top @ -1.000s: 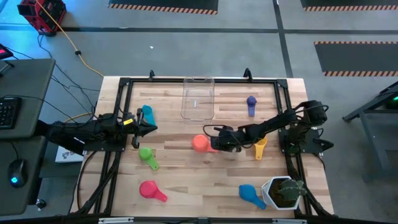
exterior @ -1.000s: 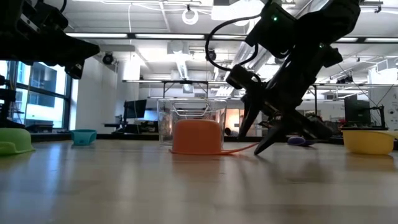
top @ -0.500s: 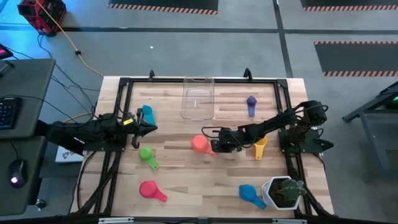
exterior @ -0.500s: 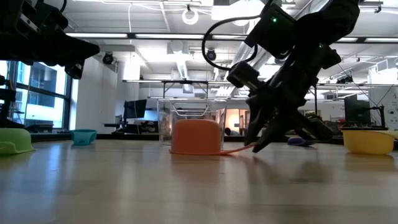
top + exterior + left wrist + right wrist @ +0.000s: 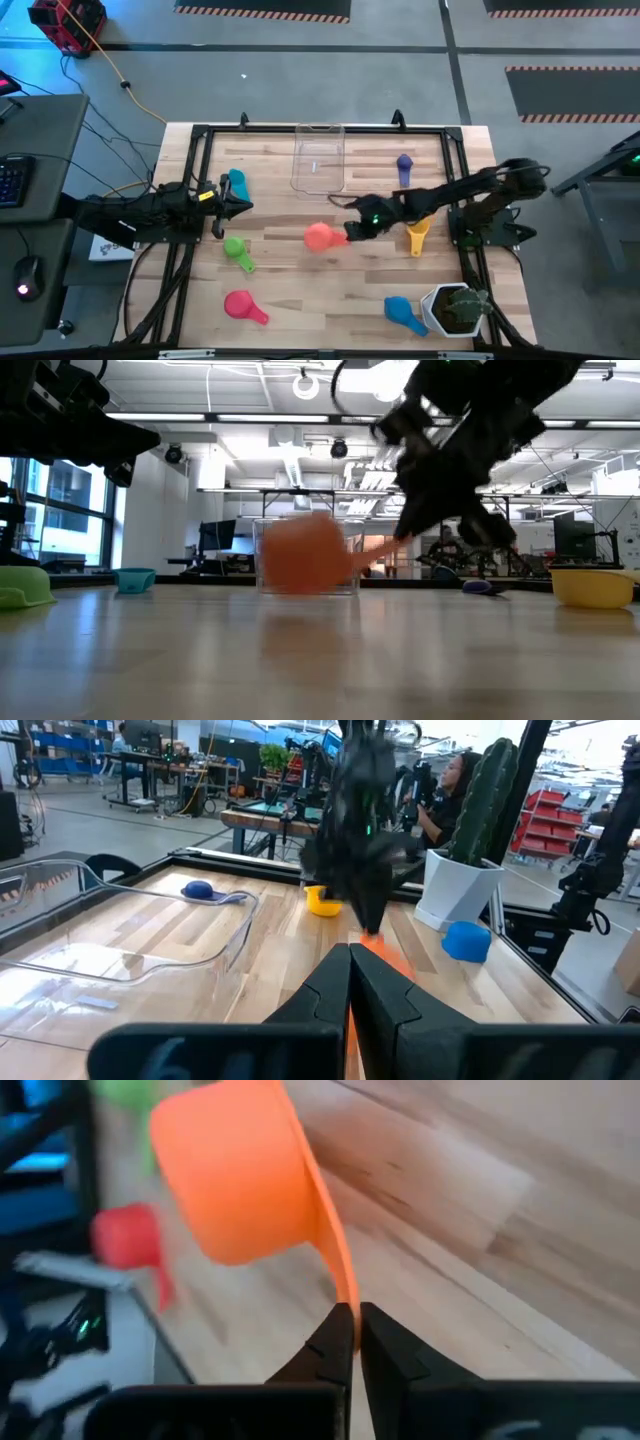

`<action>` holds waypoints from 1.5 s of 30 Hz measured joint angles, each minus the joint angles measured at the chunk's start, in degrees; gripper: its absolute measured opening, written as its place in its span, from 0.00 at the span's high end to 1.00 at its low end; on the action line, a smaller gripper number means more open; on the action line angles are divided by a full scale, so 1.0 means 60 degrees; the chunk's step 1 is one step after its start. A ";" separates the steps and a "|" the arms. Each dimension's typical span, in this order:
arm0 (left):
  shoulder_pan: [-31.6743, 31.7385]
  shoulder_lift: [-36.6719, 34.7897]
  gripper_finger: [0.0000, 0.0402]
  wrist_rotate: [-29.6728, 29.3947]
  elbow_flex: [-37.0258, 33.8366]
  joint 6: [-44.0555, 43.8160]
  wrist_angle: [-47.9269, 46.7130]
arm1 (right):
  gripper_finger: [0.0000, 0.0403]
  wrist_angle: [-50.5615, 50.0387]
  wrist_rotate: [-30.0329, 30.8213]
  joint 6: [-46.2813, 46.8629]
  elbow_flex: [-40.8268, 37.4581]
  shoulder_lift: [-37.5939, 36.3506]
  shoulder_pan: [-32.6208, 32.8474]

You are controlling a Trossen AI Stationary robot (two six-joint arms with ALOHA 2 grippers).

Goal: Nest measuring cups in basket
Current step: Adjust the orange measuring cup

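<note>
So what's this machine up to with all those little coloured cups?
The right gripper is shut on the handle of the orange measuring cup and holds it in the air above the table, near the clear basket, which looks empty. The other cups lie scattered on the table: green, red, yellow, blue, light blue and purple-blue. The left gripper waits at the left side, shut and holding nothing.
</note>
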 joint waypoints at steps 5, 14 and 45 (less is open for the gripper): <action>0.0000 -0.0001 1.00 0.0001 0.0000 0.0001 0.0004 | 1.00 -0.1583 0.0186 -0.2988 0.0679 -0.1615 0.0077; 0.0000 -0.0002 1.00 0.0001 0.0000 0.0001 0.0000 | 1.00 -0.7264 0.5761 -0.8733 0.4924 -0.0181 0.1682; 0.0000 -0.0001 1.00 0.0001 0.0000 -0.0001 0.0000 | 0.94 -0.7029 0.9416 -1.1452 0.7042 0.4029 0.2143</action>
